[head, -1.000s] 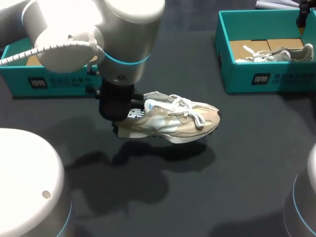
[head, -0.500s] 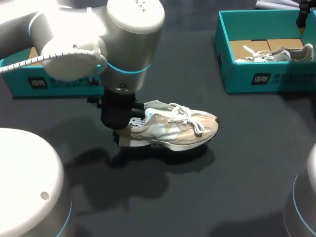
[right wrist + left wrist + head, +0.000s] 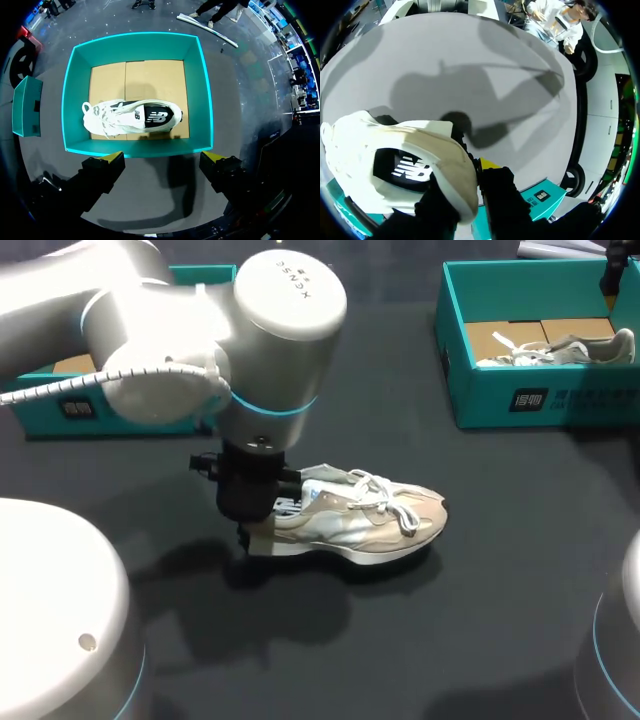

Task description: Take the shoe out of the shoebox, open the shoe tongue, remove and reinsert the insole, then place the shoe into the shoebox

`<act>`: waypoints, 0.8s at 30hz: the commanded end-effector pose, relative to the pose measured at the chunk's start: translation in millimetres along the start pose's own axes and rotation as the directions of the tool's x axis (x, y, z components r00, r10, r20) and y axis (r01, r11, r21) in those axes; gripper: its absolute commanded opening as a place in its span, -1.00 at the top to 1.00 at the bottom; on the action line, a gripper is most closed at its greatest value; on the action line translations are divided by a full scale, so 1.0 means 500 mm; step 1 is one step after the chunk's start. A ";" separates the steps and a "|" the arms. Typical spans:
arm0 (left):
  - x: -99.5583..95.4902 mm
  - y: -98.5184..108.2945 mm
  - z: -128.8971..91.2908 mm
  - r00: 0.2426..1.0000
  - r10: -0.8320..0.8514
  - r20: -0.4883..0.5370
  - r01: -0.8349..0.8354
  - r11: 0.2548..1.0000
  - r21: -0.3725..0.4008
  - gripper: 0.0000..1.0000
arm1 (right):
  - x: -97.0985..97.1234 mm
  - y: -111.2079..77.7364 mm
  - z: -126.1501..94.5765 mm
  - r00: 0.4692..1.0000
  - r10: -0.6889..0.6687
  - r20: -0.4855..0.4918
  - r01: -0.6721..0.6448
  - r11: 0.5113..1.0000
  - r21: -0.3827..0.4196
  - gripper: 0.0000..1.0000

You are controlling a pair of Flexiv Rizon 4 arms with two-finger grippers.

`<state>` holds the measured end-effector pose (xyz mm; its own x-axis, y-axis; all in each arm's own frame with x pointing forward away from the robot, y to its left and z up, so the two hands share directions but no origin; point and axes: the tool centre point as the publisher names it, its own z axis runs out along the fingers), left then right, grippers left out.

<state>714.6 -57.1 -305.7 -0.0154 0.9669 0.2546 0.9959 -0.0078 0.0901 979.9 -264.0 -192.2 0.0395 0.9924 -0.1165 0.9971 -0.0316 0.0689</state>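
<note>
Shoebox [image 3: 540, 400] of teal card is sitting open at the far right of the dark table [image 3: 480, 620], with a second shoe [image 3: 560, 350] lying inside. The right gripper [image 3: 162, 158] is hanging above it, fingers spread wide and holding nothing. Another teal box [image 3: 120, 410] is standing far left, largely hidden behind the left arm [image 3: 180, 350]. Nearer, over mid-table, the beige laced shoe [image 3: 360, 520] is held in the air sole down, toe pointing right. The left gripper [image 3: 470, 185] is pinching its padded heel rim from both sides.

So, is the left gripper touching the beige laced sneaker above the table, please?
Touching; left wrist view: the left gripper clamps the sneaker at its heel.
</note>
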 end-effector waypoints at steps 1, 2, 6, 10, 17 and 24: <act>-0.027 -0.010 0.017 1.000 0.002 -0.017 -0.002 1.000 -0.005 1.00 | 0.000 0.000 0.000 1.000 0.001 0.000 -0.001 1.000 0.000 -1.00; -0.030 -0.012 0.020 1.000 0.002 -0.018 -0.002 1.000 -0.005 1.00 | 0.000 0.000 0.000 1.000 0.001 0.000 -0.001 1.000 0.000 -1.00; -0.041 -0.020 0.033 1.000 0.008 -0.022 -0.008 1.000 -0.006 1.00 | 0.000 0.000 0.000 1.000 0.001 0.000 -0.001 1.000 0.000 -1.00; -0.046 -0.024 0.044 1.000 0.010 -0.026 -0.010 1.000 0.009 1.00 | 0.000 0.000 0.000 1.000 0.001 0.000 -0.001 1.000 0.000 -1.00; -0.050 -0.025 0.068 1.000 0.011 -0.020 -0.010 0.999 0.032 1.00 | 0.000 0.000 0.000 1.000 0.001 0.000 -0.001 1.000 0.000 -1.00; -0.056 -0.025 0.085 1.000 0.026 -0.008 -0.026 0.999 0.039 1.00 | 0.000 0.000 0.000 1.000 0.001 0.000 -0.001 1.000 0.000 -1.00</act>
<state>705.7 -73.7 -351.9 0.0076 0.9631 0.2691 0.9988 -0.0203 0.0445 979.8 -264.0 -192.2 0.0395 0.9924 -0.1165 0.9971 -0.0316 0.0688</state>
